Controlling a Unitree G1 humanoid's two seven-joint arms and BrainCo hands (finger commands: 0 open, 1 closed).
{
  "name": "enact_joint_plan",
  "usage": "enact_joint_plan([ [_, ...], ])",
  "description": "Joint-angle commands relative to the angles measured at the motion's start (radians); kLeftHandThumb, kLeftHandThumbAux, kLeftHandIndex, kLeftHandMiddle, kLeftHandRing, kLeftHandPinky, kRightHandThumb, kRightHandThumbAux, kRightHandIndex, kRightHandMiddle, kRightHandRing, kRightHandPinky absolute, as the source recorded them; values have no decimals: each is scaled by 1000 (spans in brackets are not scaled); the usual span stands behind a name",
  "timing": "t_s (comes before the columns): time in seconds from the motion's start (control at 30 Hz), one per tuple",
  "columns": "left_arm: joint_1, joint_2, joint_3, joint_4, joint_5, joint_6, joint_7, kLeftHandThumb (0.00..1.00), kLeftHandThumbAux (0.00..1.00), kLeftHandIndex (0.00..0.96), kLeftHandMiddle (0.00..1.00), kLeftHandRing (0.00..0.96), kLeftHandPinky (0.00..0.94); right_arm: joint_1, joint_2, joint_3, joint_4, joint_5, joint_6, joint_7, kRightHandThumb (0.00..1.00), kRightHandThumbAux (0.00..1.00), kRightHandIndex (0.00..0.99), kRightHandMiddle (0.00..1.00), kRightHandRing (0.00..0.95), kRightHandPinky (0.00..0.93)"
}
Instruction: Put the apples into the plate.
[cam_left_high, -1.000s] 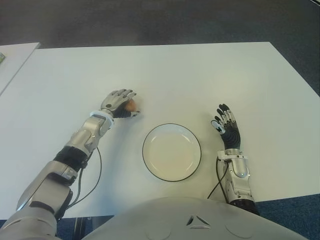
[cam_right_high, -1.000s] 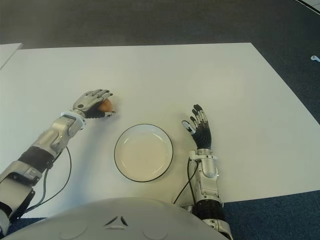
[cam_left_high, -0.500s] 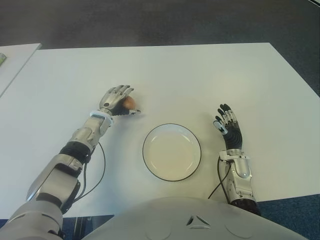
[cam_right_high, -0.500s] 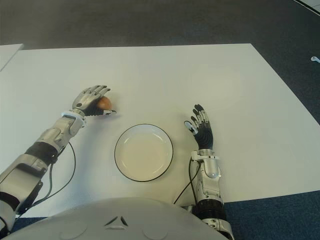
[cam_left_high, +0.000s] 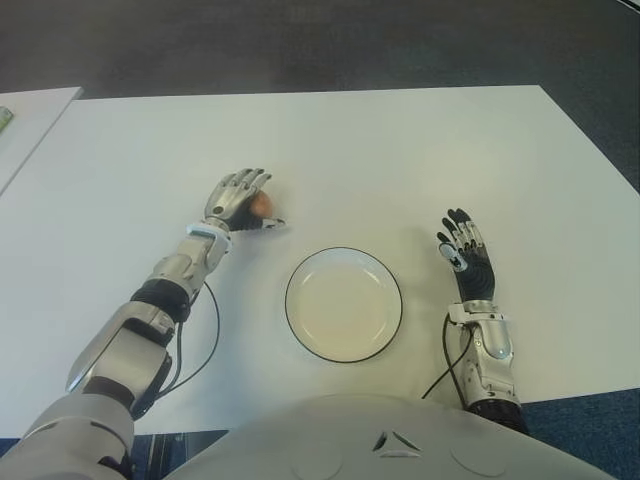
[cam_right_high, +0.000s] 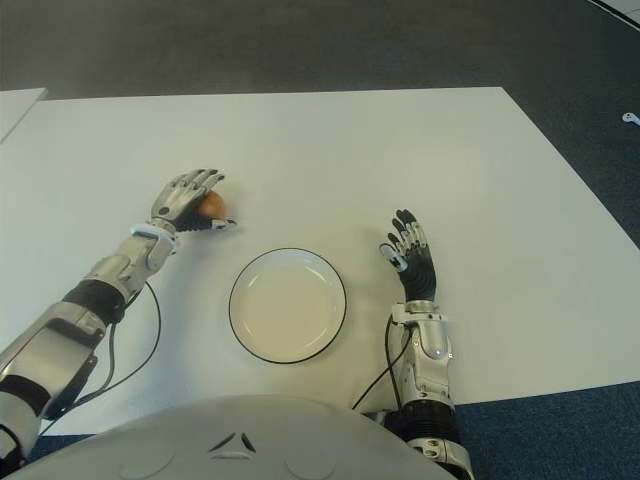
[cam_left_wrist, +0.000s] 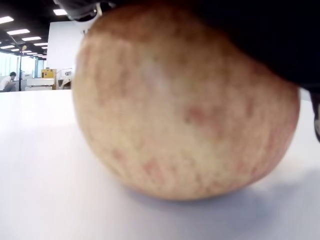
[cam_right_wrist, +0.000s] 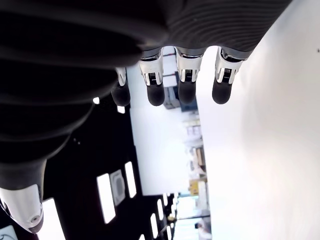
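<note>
Apple (cam_left_high: 260, 205): sits on the white tabletop (cam_left_high: 400, 150), beyond and to the left of the plate (cam_left_high: 343, 304), well apart from it.
Left hand (cam_left_high: 237, 203): draped over the apple, fingers (cam_left_high: 247, 183) not yet closed round it; the apple shows on the plate side of the palm.
Right hand (cam_left_high: 464, 255): right of the plate, fingers spread, holding nothing.
Nearer hand: the left.
Carry direction: toward the robot and rightward to the empty plate, by my judgement.
</note>
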Motion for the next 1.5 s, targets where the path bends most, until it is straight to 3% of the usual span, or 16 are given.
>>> enact_joint_plan([
  [0.03, 54, -27, -34, 71, 1, 23, -23, 225, 375, 38, 0, 0, 42, 64, -1, -17, 75, 13, 86, 2, 141, 594, 64, 62, 23, 16],
  [0.17, 51, -38, -35, 94, -8, 16, -8, 249, 391, 68, 17, 14, 77, 61, -6, -24, 75, 10, 86, 3, 137, 580, 68, 67, 23, 6],
  [0.3, 41, -49, -34, 135, -20, -5, 16, 305, 412, 161, 102, 97, 167, 58, -12, -27, 74, 2, 84, 0, 128, 572, 66, 65, 20, 1],
  [0.43, 29, -59, -34, 172, -30, -22, 43, 474, 467, 335, 387, 384, 433, 58, -19, -29, 65, 2, 89, 1, 120, 573, 62, 61, 18, 9],
  [0.5, 25, -61, -36, 185, -33, -28, 51, 591, 575, 383, 498, 498, 546, 58, -20, -29, 62, 4, 94, 2, 119, 580, 59, 58, 17, 7],
  [0.67, 11, -71, -46, 216, -26, -40, 96, 716, 675, 434, 689, 694, 744, 52, -24, -31, 64, 0, 95, -2, 118, 590, 53, 55, 15, 1],
  [0.87, 8, -87, -29, 227, -59, -66, 105, 743, 691, 443, 774, 773, 806, 43, -21, -34, 71, -2, 87, -2, 129, 593, 53, 60, 18, 6],
  [1.07, 41, -99, 11, 151, -131, -67, 68, 749, 696, 443, 829, 820, 822, 37, -17, -33, 68, -9, 91, -13, 141, 586, 65, 78, 31, 10],
  [1.5, 51, -87, 13, 102, -166, -56, 4, 748, 696, 443, 827, 830, 804, 40, -7, -30, 38, -6, 109, -25, 175, 564, 89, 108, 47, 20],
])
